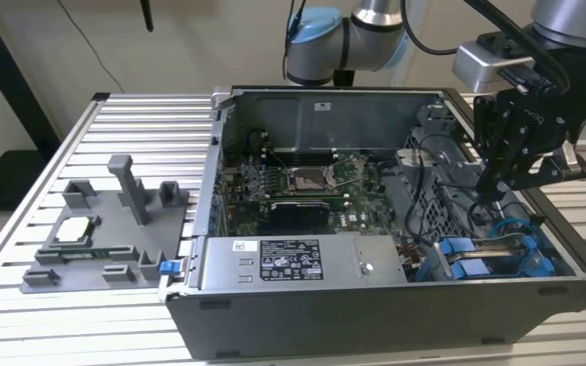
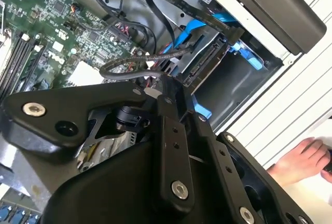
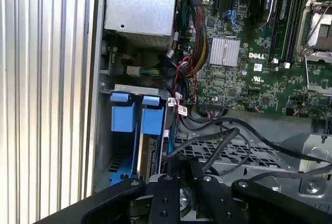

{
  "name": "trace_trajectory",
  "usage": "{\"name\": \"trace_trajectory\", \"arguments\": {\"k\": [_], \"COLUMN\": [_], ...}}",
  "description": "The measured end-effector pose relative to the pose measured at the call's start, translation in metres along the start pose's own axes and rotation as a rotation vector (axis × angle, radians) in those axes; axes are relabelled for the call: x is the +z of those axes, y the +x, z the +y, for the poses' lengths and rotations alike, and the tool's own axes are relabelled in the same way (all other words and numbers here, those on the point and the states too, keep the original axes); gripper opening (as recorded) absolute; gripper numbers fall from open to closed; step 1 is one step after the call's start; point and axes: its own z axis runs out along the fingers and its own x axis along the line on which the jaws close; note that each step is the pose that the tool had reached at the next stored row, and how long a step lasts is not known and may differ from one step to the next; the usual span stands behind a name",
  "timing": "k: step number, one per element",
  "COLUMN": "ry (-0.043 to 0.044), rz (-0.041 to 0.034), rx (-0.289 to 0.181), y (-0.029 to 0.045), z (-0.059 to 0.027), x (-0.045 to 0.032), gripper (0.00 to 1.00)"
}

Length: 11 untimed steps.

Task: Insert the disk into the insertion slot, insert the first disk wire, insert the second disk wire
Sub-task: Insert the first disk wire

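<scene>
Disk [image 1: 487,258]: already down in the slot [image 1: 522,248] at the near corner of the case [image 1: 375,313], blue frame showing.
Fingers [image 3: 173,168]: the gripper [image 1: 493,194] hangs just above, pinched nearly shut, apparently on a black wire [image 2: 140,61], I'd guess to plug it into the disk.
Circuit board [image 1: 304,179]: further back.
</scene>
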Motion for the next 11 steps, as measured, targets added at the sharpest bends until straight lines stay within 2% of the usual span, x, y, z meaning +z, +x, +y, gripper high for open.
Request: {"name": "trace_trajectory", "arguments": {"k": [4, 11], "ry": [-0.007, -0.028], "rz": [-0.0009, -0.0021], "rx": [0.0, 0.0], "y": [0.002, 0.0066], "z": [0.0002, 0.0005], "x": [0.0005, 0.001], "gripper": [0.0, 0.0]}}
